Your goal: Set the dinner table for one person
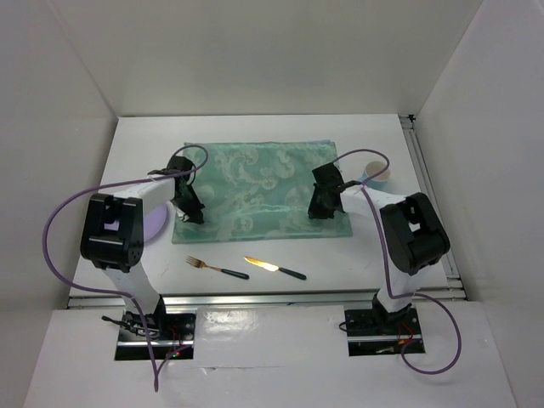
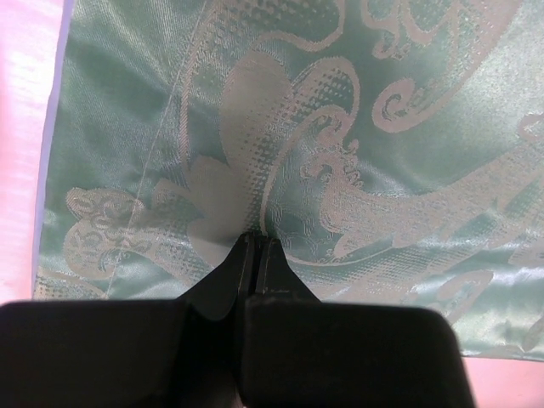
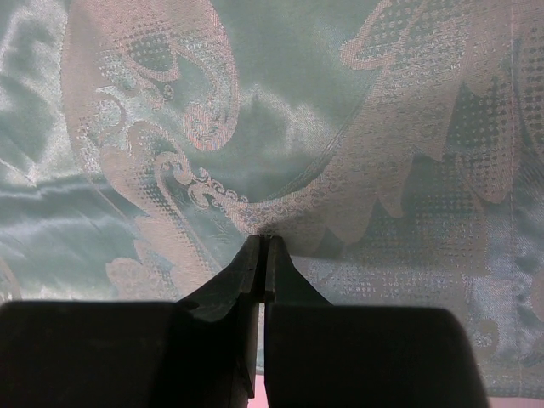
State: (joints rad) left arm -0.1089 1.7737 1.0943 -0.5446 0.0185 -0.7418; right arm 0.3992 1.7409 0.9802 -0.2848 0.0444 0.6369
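Note:
The white dinner table carries a teal-green patterned cloth at its middle. My left gripper is down on the cloth's front-left corner. In the left wrist view its jaws are pressed together with the tips on the cloth. My right gripper is down near the cloth's front-right corner. In the right wrist view its jaws are shut, and the cloth puckers into the tips. A fork and a knife lie on the table in front of the cloth.
A lavender plate lies left of the cloth, partly under my left arm. A blue and beige cup stands right of the cloth, behind my right arm. Metal rails run along the front edge and right edge. White walls enclose the table.

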